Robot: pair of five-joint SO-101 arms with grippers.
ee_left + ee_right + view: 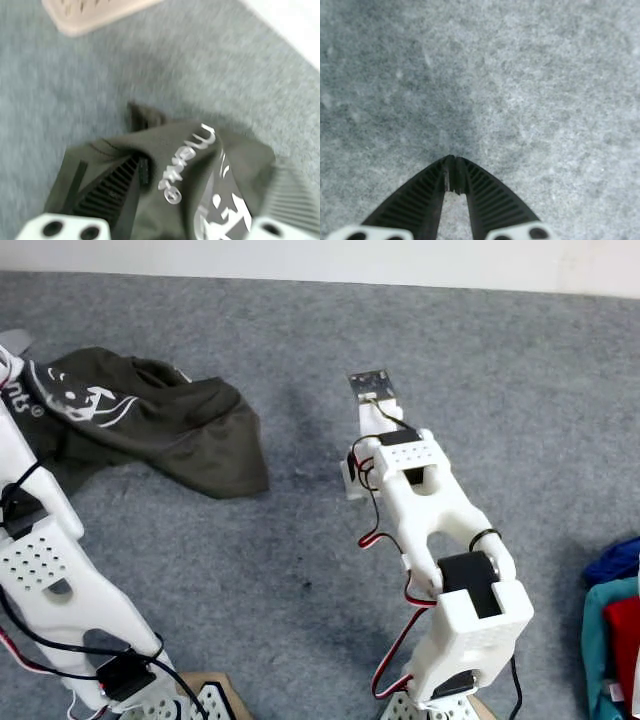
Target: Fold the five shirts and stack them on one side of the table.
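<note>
A dark olive shirt (pixel 150 425) with white print lies crumpled at the far left of the grey carpeted table. My left gripper (pixel 8 365) is at its left end, by the table's left edge. In the left wrist view the shirt (pixel 190 165) bulges up between that gripper's (pixel 210 170) wide-apart fingers (pixel 115 187), so it is open astride the cloth. My right gripper (pixel 372 388) points away over bare carpet mid-table, to the right of the shirt. Its black fingers (pixel 432 195) meet at the tips, and the right gripper (pixel 455 175) is shut on nothing.
Blue, teal and red shirts (pixel 618 625) lie piled at the right edge of the table. A tan board (pixel 215 695) sits under the left arm's base, and a tan object (pixel 95 12) lies beyond the olive shirt. Grey carpet (pixel 300 570) stretches between the arms.
</note>
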